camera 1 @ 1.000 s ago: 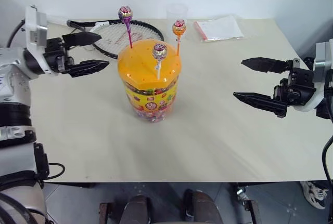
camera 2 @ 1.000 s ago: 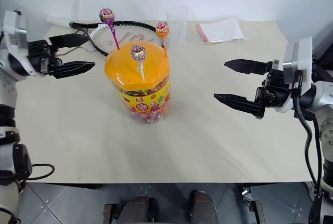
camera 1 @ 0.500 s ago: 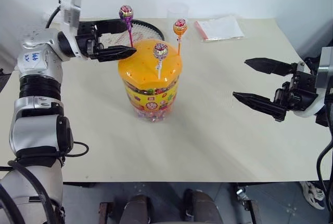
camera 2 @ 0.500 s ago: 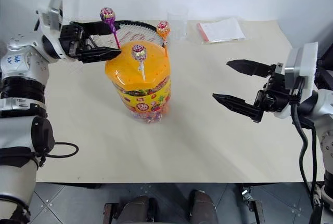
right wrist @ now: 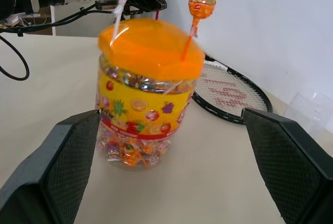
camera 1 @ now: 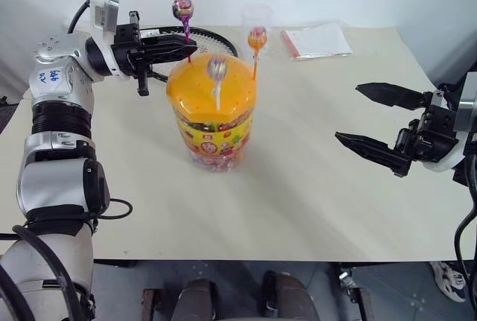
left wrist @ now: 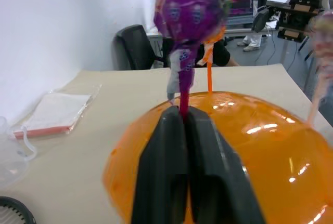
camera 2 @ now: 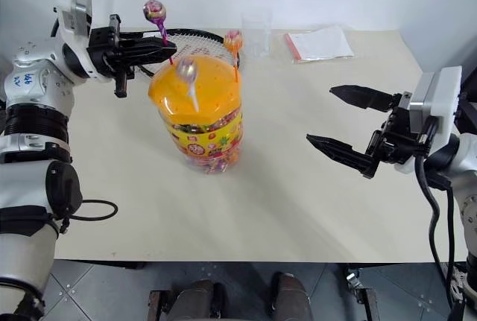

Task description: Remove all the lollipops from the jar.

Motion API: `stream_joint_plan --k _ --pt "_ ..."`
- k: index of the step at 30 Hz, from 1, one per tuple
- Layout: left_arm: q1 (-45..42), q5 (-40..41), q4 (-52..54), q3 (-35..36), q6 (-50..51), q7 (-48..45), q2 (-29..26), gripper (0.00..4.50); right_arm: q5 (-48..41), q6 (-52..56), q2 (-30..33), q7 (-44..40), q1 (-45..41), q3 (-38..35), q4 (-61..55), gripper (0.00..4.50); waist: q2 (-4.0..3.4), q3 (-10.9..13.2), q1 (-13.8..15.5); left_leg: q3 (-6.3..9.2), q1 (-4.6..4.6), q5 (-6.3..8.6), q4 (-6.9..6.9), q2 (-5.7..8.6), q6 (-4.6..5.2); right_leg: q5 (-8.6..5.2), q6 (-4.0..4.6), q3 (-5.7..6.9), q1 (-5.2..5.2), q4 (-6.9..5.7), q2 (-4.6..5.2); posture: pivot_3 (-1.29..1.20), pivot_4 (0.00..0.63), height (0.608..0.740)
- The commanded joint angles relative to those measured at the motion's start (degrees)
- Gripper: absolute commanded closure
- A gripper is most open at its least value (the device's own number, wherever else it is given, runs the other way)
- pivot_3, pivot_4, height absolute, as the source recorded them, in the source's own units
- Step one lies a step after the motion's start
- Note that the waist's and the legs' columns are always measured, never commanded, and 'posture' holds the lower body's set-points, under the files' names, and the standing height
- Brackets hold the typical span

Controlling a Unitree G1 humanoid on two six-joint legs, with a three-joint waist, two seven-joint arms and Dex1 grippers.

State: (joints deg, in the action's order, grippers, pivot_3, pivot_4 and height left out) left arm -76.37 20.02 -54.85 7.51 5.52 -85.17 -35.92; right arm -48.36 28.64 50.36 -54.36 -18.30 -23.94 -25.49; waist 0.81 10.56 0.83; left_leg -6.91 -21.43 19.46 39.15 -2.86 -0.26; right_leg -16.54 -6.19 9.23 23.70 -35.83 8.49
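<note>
On the beige surface (camera 1: pixel 313 187) a clear plastic jar (camera 1: pixel 215 124) is parked, capped with a glossy orange faceted lid (camera 1: pixel 212 86) and stuffed with wrapped sweets behind a yellow fruit label. Three round foil-wrapped lollipops are stuck in the lid: the magenta-stick lollipop (camera 1: pixel 182 10) is pinched by its stick in the closed left end effector (camera 1: pixel 186 44), while the orange lollipop (camera 1: pixel 257 38) and white-stick lollipop (camera 1: pixel 217 69) are left alone. Well off to the side, the right end effector (camera 1: pixel 373 120) is held wide open, nothing in it.
</note>
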Motion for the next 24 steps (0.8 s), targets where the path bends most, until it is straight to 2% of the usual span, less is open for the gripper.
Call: stream_joint_plan --k 1,8,12,15,19,24 --pt "-4.17 1.37 1.72 2.29 0.04 2.02 0.03 4.48 0.39 -2.27 -0.47 -0.18 -1.63 -0.08 0.18 0.00 0.07 0.04 0.06 0.00 0.00 0.00 0.00 0.00 0.01 0.00 -0.01 0.00 0.00 0.00 0.00 0.00 0.150 0.740" --pt "-7.40 -0.62 3.41 2.94 2.18 9.29 -1.25 4.48 0.63 -2.65 -0.46 -0.86 -3.99 1.77 1.68 0.00 0.18 0.10 0.02 0.01 -0.01 0.01 0.01 0.00 0.01 0.01 -0.01 0.00 0.00 0.00 0.00 0.00 0.150 0.740" --pt "-7.37 -6.24 4.54 0.08 8.86 17.92 -5.48 4.48 0.34 -2.20 0.57 -4.09 -6.71 3.35 3.96 0.00 0.18 0.11 -0.43 0.01 0.00 0.01 0.01 0.00 0.01 0.01 -0.01 -0.01 0.00 0.00 0.00 0.00 0.150 0.740" --pt "-5.48 -8.41 5.47 0.65 13.54 25.21 -9.11 4.48 -0.30 -1.23 1.31 -6.47 -8.42 4.08 5.47 0.00 0.19 0.11 -0.88 0.02 0.00 0.01 -0.02 0.00 0.01 0.01 -0.01 -0.01 0.02 -0.01 0.00 0.00 0.150 0.740" --pt "0.59 -10.33 9.54 0.58 19.41 28.37 -15.31 4.48 -1.15 -0.12 2.08 -9.27 -9.29 4.55 6.77 0.00 0.19 0.11 -1.31 0.01 0.03 0.01 -0.06 -0.01 0.01 0.00 -0.01 -0.08 0.04 -0.01 -0.01 0.00 0.150 0.740" --pt "19.56 -8.57 25.59 1.58 35.26 26.50 -24.32 4.48 0.13 -0.80 1.27 -11.18 -10.62 6.28 8.56 0.00 0.19 0.12 -1.41 -0.03 0.06 0.01 -0.06 -0.01 0.01 0.00 -0.01 -0.14 0.06 -0.03 -0.01 0.00 0.150 0.740"
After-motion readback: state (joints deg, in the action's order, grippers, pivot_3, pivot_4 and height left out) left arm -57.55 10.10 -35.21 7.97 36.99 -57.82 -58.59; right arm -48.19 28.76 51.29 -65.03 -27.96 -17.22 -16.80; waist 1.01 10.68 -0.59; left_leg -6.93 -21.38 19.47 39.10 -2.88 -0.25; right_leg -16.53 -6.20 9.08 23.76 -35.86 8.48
